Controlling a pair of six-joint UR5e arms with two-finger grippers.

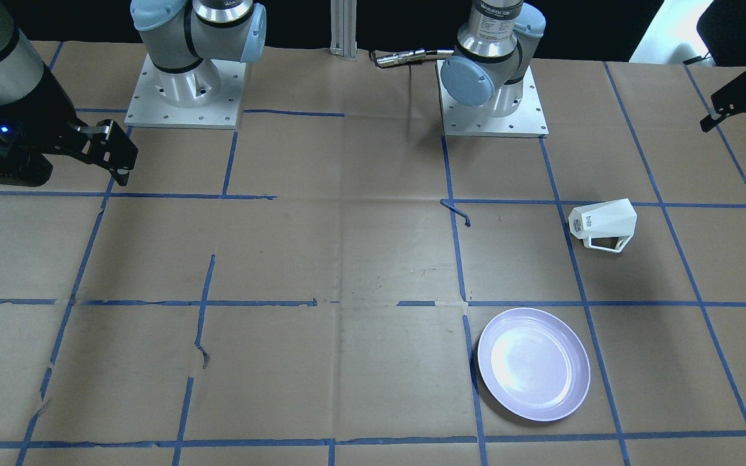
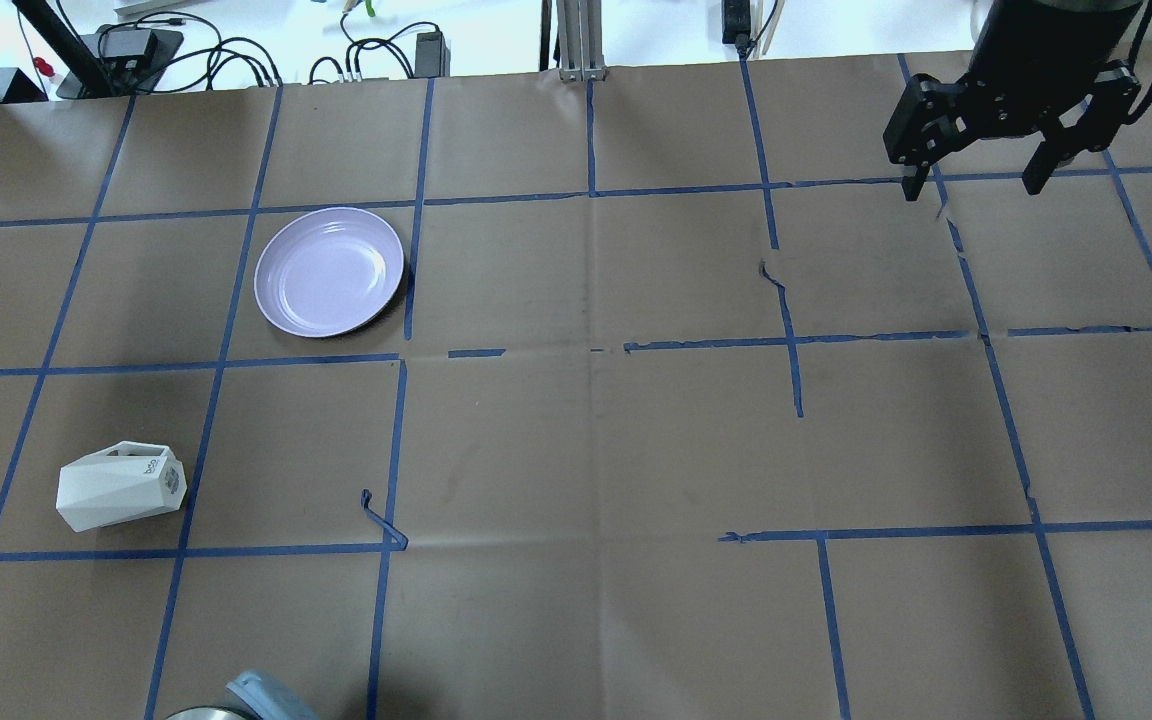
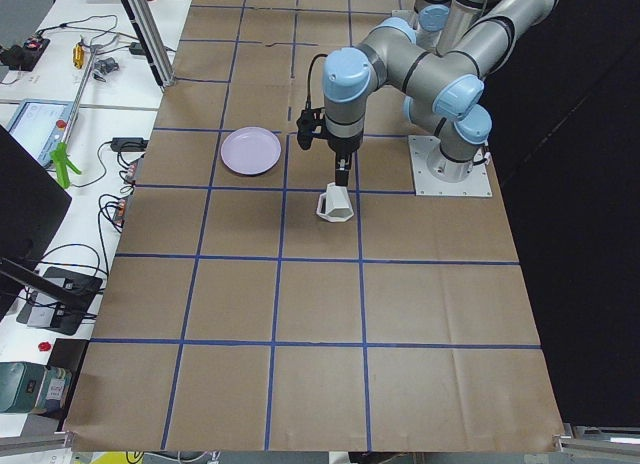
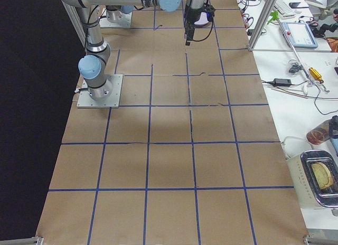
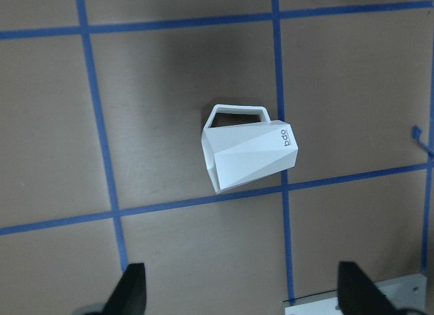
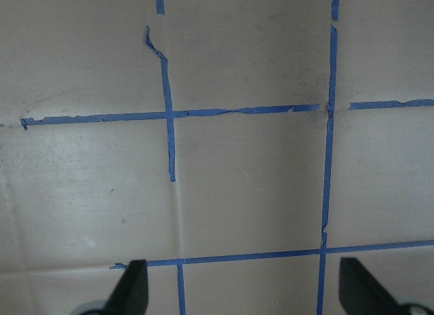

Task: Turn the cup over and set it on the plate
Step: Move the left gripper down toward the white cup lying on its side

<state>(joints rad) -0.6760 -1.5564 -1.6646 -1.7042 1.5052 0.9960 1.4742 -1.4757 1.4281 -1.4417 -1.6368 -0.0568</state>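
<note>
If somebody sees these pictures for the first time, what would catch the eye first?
A small white faceted mug lies on its side on the brown paper-covered table, on the robot's left half. A round glossy pale lavender plate sits empty, apart from the mug and farther from the robot's base. The left gripper hangs open above the mug.

The overhead and front-facing cameras look steeply down on the counter (image 2: 576,450) from opposite sides, sharing the cup (image 2: 121,487) and plate (image 2: 329,271). End cameras sit far back. Wrist cameras look straight down, close.
</note>
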